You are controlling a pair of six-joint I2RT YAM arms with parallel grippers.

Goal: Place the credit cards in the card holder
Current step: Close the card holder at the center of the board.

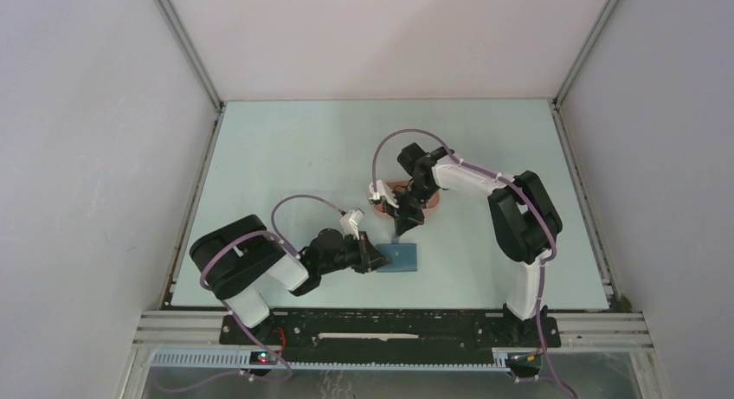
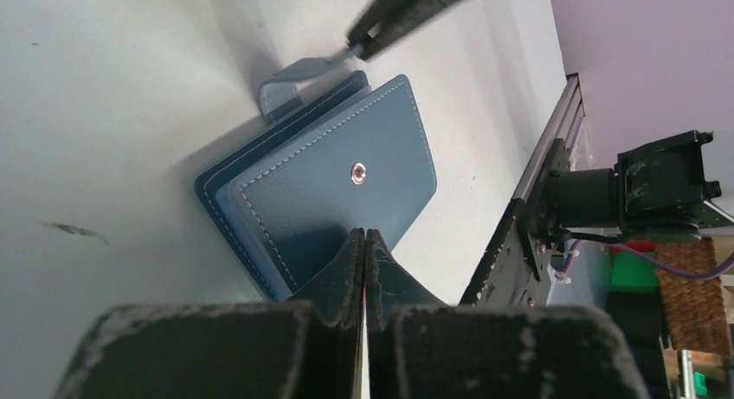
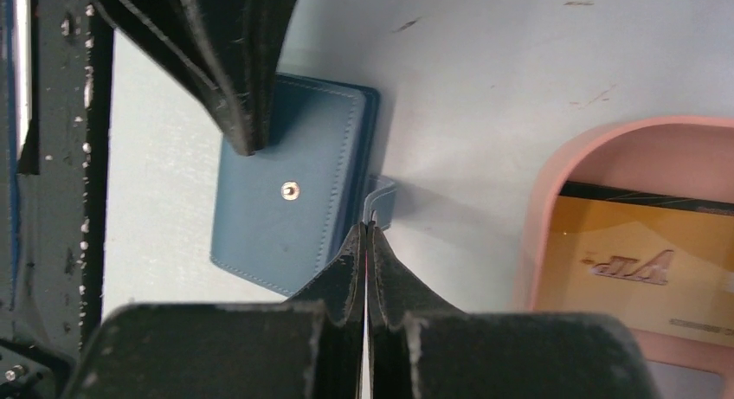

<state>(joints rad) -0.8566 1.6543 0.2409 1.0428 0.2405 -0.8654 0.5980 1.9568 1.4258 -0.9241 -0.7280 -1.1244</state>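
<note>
Right gripper point(image 3: 368, 234), up close, is pinched shut on the card holder's point(image 3: 277, 200) strap point(image 3: 387, 200) at its 12 o'clock. The left gripper point(image 1: 378, 260), closed on nothing, pins its 9 o'clock edge to the tabletop point(image 1: 303, 157). Guessing we're opening it: peel the flap next, then fetch the orange card point(image 3: 640, 269) from the tray point(image 3: 537, 234).

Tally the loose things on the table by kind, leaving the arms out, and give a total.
card holder: 1
tray: 1
credit card, counting only what shows in the tray: 2
Total: 4
</note>
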